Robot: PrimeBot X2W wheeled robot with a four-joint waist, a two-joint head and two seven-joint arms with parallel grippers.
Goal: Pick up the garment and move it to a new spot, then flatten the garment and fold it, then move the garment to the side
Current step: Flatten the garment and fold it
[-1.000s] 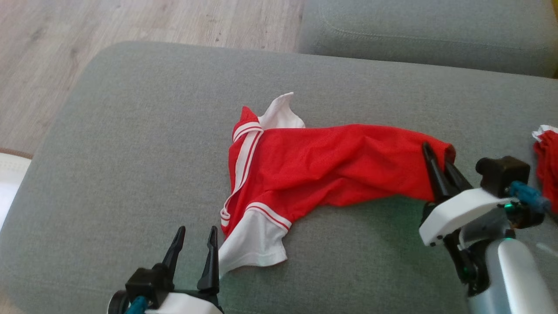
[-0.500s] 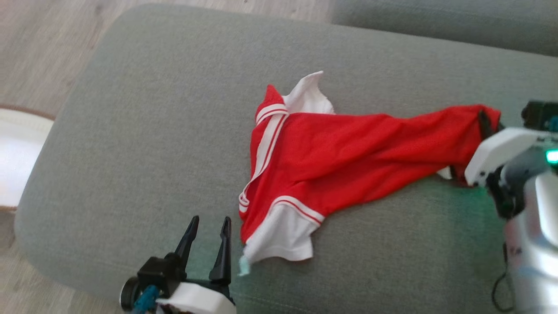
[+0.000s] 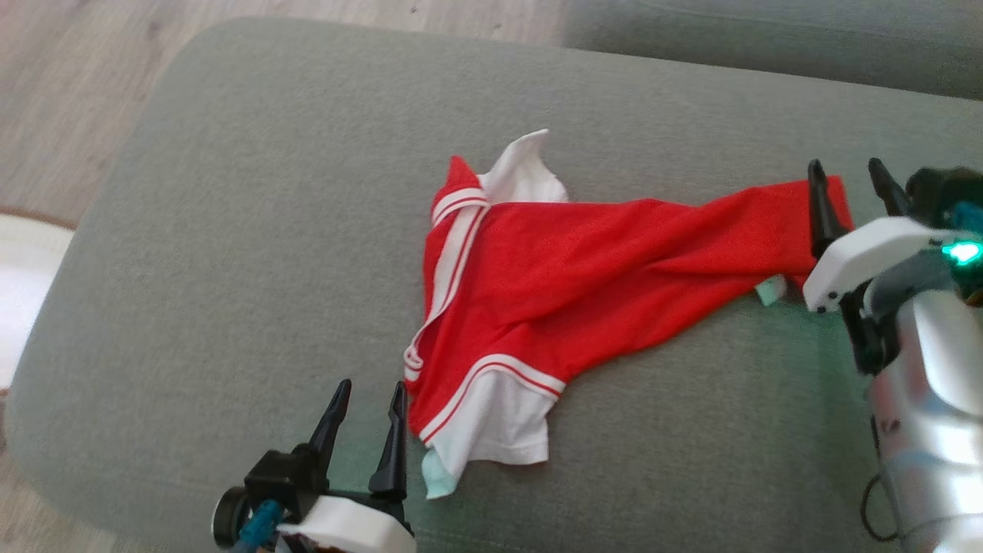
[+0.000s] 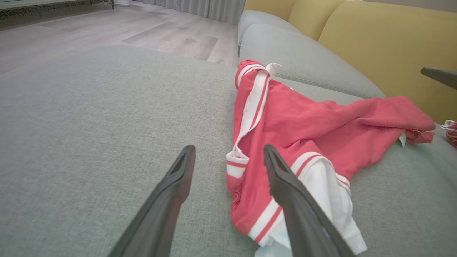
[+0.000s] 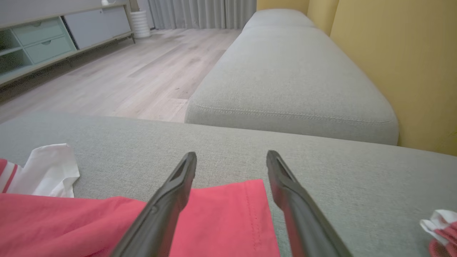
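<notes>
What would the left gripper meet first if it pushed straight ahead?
Probably the striped edge of the garment, ahead of one finger of the left gripper; the other faces bare cushion. Depth unclear.

left claw point(image 3: 371, 386): two long black tapered fingers, black base, white housing point(image 3: 345, 531), teal cable point(image 3: 257, 528).
right claw point(image 3: 845, 164): same fingers, white shell point(image 3: 868, 253), silver forearm point(image 3: 933, 384), green light point(image 3: 960, 252), thin dark loop point(image 3: 868, 503), probably wire.
</notes>
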